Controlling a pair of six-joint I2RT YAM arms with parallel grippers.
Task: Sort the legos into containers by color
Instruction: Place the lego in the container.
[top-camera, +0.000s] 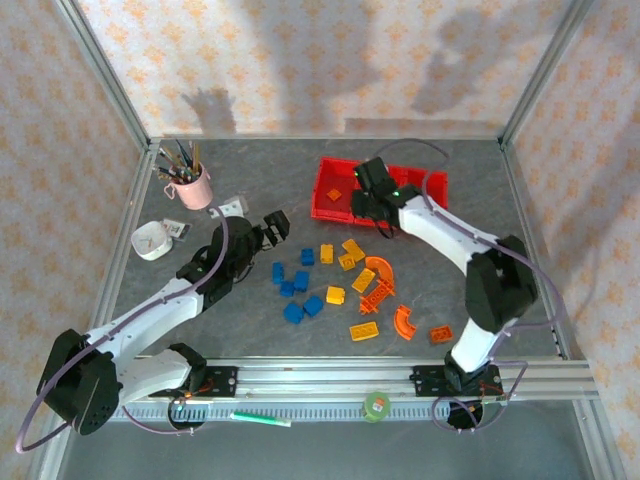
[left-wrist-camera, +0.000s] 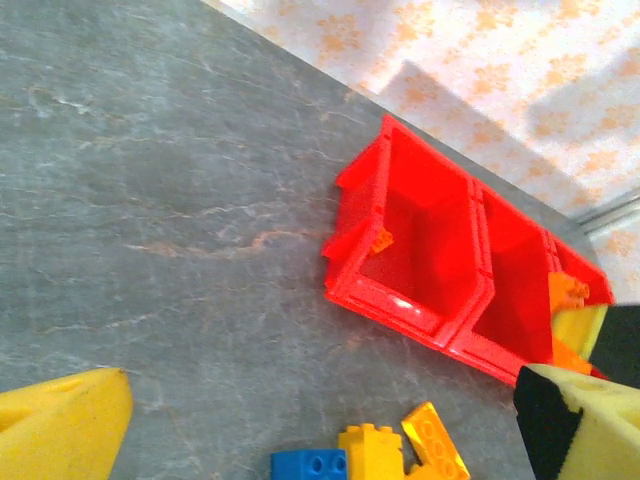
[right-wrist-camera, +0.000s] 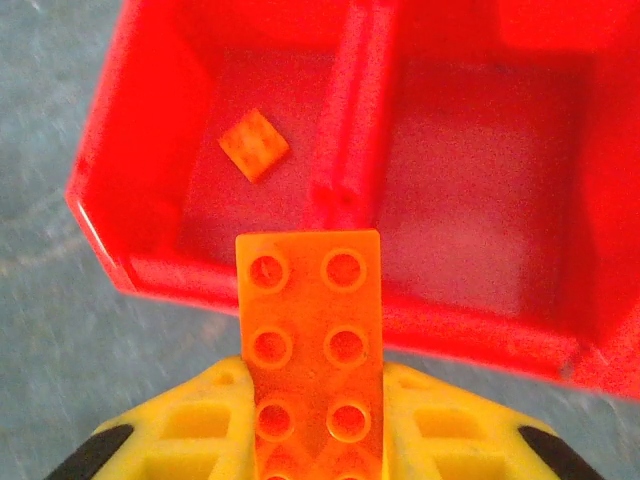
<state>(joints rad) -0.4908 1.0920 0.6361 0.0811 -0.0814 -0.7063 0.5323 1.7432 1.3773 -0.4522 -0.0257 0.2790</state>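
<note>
Presently the right gripper (right-wrist-camera: 310, 405) is clamped on a flat orange studded plastic plate (right-wrist-camera: 312, 330), the pads pinching its near end while the far end projects forward.

**Location of item.** The plate hangs over the near wall of the bright red three-bin plastic tray (right-wrist-camera: 100, 195), its tip close to the divider between the end compartment and the middle one. A small orange square brick (right-wrist-camera: 254, 143) lies in the end compartment, so I judge that to be the bin for orange.

**Step in hand.** Delivery, not yet complete. Recommended: carry the plate further over the wall and sideways toward the orange brick, away from the divider. Release only when the whole plate is above that floor. Dropped from here, it could catch the rim or tip into the wrong bin.

**Pose.** In the overhead view the right arm reaches forward and inward, elbow raised, wrist pitched down at the tray's near edge. The left gripper (top-camera: 272, 226) hovers above the grey table (top-camera: 450, 270), jaws wide apart and empty, beside the loose blue, yellow and orange bricks (top-camera: 335, 295).
</note>
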